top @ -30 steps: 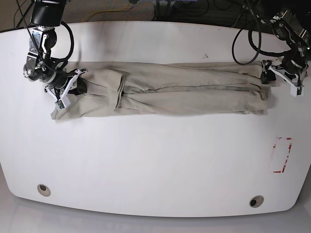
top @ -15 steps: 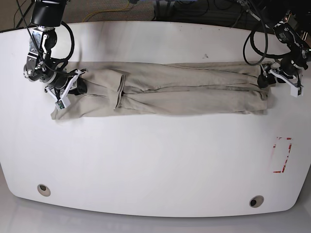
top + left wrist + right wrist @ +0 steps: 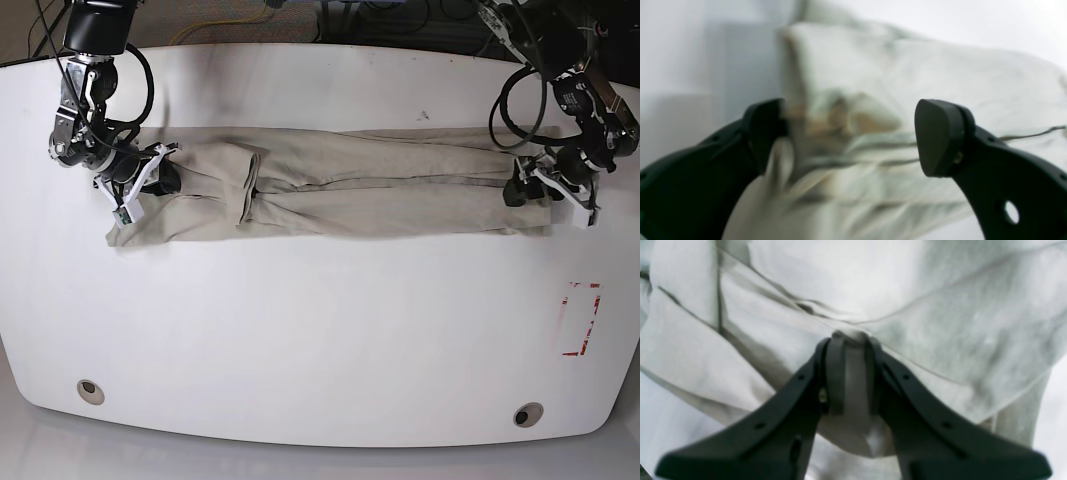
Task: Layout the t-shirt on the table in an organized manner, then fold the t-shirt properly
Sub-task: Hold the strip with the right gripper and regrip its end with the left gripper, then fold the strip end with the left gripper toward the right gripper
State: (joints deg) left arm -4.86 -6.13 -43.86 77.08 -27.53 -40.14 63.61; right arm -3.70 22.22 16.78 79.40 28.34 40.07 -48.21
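Note:
The beige t-shirt [image 3: 350,190] lies across the white table [image 3: 320,330] as a long, narrow folded band, its sleeve layers bunched near the left end. In the base view my right gripper [image 3: 150,180] is at that left end. The right wrist view shows my right gripper [image 3: 848,343] shut on a pinched fold of the t-shirt [image 3: 940,323]. My left gripper [image 3: 532,190] is low over the band's right end. In the left wrist view my left gripper [image 3: 850,136] stands open, with the wrinkled edge of the t-shirt [image 3: 957,83] blurred between and beyond its fingers [image 3: 937,136].
A red dashed rectangle [image 3: 581,320] marks the table at the right. Two round grey holes [image 3: 90,391] [image 3: 527,414] sit near the front edge. Dark cables [image 3: 520,90] loop over the back right of the table behind my left arm.
My left gripper has moved forward and inward from the shirt's back right corner to the middle of its right end, still open. The right gripper has stayed put, shut on the cloth.

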